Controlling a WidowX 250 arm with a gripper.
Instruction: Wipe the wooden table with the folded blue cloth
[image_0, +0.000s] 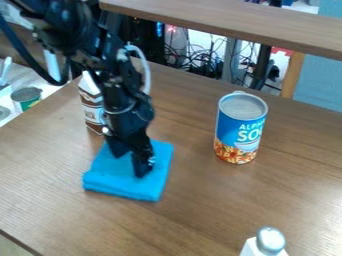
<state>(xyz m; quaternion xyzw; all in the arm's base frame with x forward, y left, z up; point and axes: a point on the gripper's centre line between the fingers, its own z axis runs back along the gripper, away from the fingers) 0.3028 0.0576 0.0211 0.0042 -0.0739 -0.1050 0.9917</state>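
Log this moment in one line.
gripper open, at folded blue cloth | carton partly behind arm | soup can upright, apart | silver-topped container at view's bottom edge

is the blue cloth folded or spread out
Folded: the blue cloth lies on the table as a thick, compact rectangle, with layers showing along its near edge.

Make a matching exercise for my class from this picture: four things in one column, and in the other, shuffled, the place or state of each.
1. Cloth
2. Blue can
3. Shaker
4. Carton

A. Partly hidden behind the arm
B. Folded, below the hand
C. Upright, on the picture's right side, with an orange lower band
D. Cut off by the picture's bottom edge

Pairs: 1-B, 2-C, 3-D, 4-A
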